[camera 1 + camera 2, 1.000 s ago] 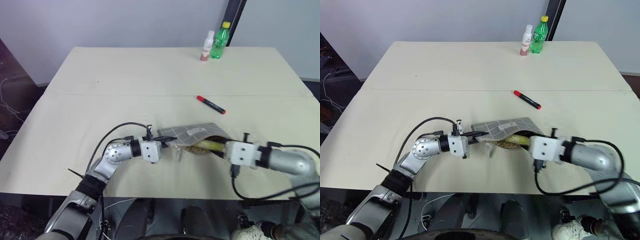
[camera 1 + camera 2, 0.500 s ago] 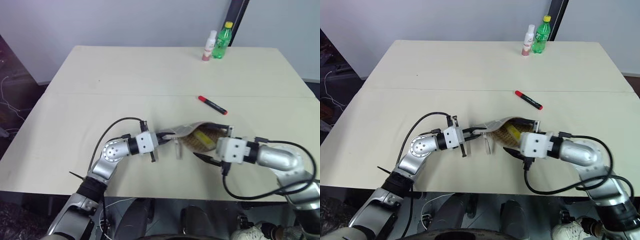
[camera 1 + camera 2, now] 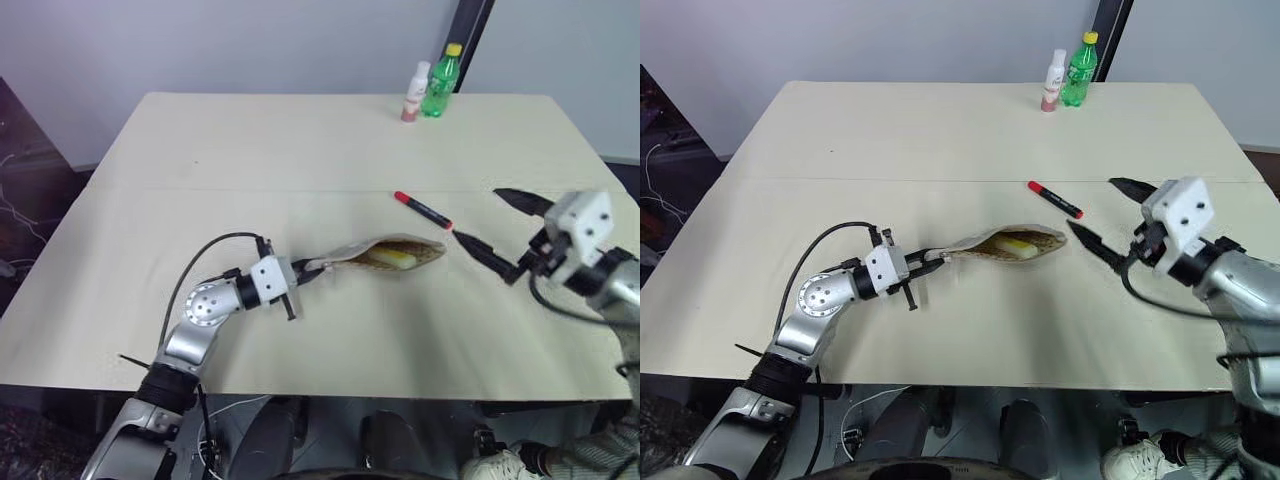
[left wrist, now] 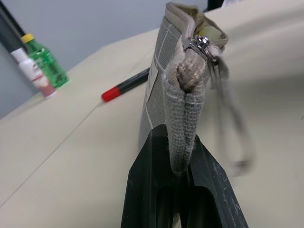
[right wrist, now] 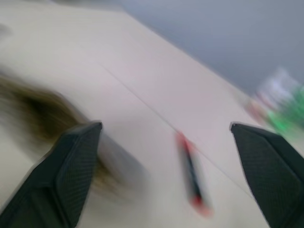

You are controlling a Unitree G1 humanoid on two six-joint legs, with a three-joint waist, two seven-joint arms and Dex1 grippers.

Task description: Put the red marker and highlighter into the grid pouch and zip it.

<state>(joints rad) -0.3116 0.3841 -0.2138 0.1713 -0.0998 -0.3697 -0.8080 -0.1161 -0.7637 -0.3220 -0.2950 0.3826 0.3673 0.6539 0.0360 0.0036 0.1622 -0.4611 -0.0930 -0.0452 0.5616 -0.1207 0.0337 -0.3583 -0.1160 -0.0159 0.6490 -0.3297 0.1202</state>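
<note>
A wide beige table (image 3: 250, 140) was seen under a pale grey wall, its top made of two boards joined by a seam running across; a dark upright post stood behind the far edge, and dark floor with loose cables lay off to the robot's left.

One grid pouch (image 3: 385, 256) was counted, held up above the middle of the near board with its mouth gaping. One highlighter (image 3: 398, 258) was seen as a yellow shape inside that opening. One red marker (image 3: 421, 209) lay bare on the table just beyond the pouch, on the near side of the seam and apart from it. Two bottles stood together at the far edge: a green bottle (image 3: 440, 81) with a yellow cap and a smaller white bottle (image 3: 413, 92) touching or nearly touching it.

The left gripper (image 4: 182, 156) was found closed, its two black fingers (image 4: 147, 190) pinching the end seam of the pouch by the zipper pull. The right gripper (image 3: 505, 235) was held above the table to the right of the pouch, its fingers spread wide with nothing between them; in its blurred wrist view the marker appeared, probably, in line with the gap.
</note>
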